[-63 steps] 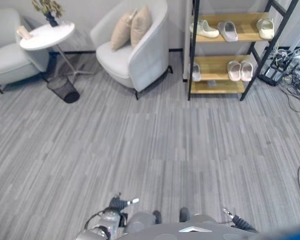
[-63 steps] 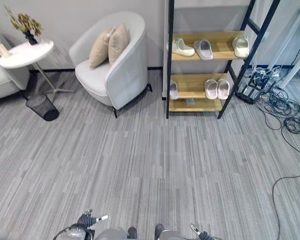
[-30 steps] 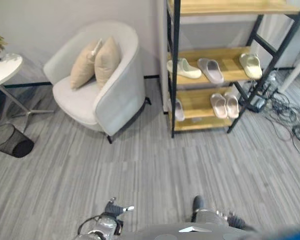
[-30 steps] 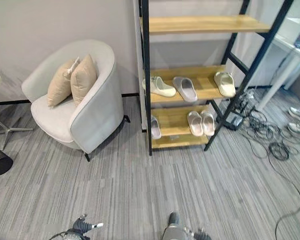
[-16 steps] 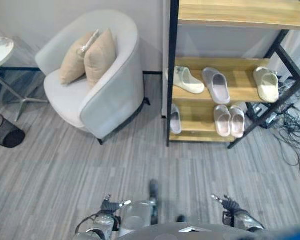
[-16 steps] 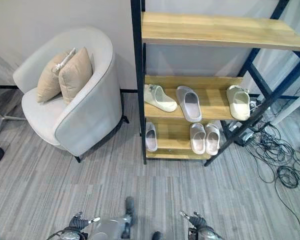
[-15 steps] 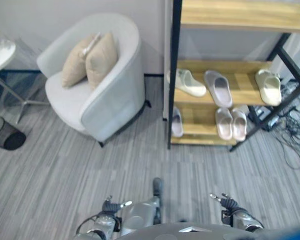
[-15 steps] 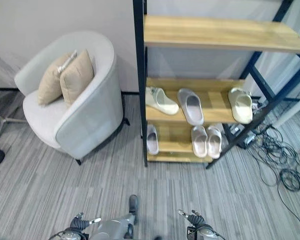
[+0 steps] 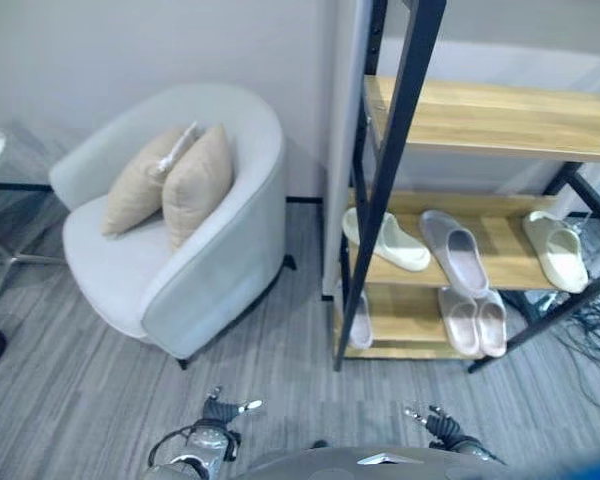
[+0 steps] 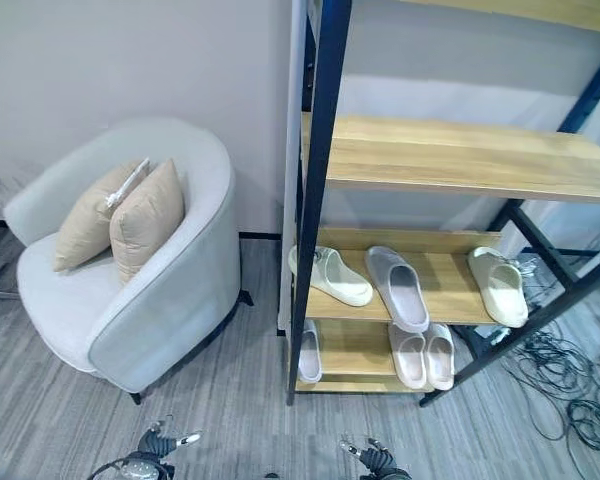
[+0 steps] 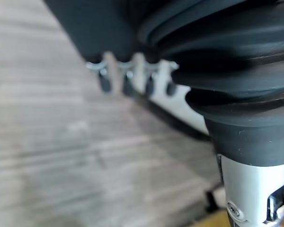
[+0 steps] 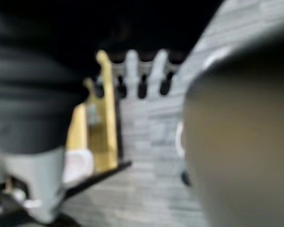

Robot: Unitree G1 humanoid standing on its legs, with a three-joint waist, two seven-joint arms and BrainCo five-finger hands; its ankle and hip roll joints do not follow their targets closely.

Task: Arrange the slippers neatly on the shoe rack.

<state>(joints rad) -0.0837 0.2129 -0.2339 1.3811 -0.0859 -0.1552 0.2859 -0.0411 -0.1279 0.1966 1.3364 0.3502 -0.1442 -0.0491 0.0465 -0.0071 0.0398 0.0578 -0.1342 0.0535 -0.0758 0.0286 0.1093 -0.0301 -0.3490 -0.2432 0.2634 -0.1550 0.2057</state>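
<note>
Black-framed wooden shoe rack [image 10: 450,160] holding smooth moulded foam slippers [image 10: 398,288].
Left hand [image 9: 223,408] and right hand [image 9: 438,424] hang low above striped grey carpet [image 9: 270,370], fingers straight, empty.

Lounge corner: cushioned armchair [image 9: 180,270], slipper-laden shoe rack [image 10: 450,160], grey carpet [image 9: 60,400].

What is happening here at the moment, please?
The robot stands facing the shoe rack, beside a grey armchair. Both hands are low and hold nothing: the left hand and the right hand have relaxed fingers. Three slippers lie loosely on the middle shelf, one cream slipper at an angle. On the bottom shelf lie a pink pair and a single slipper. Nothing is being handled yet.
</note>
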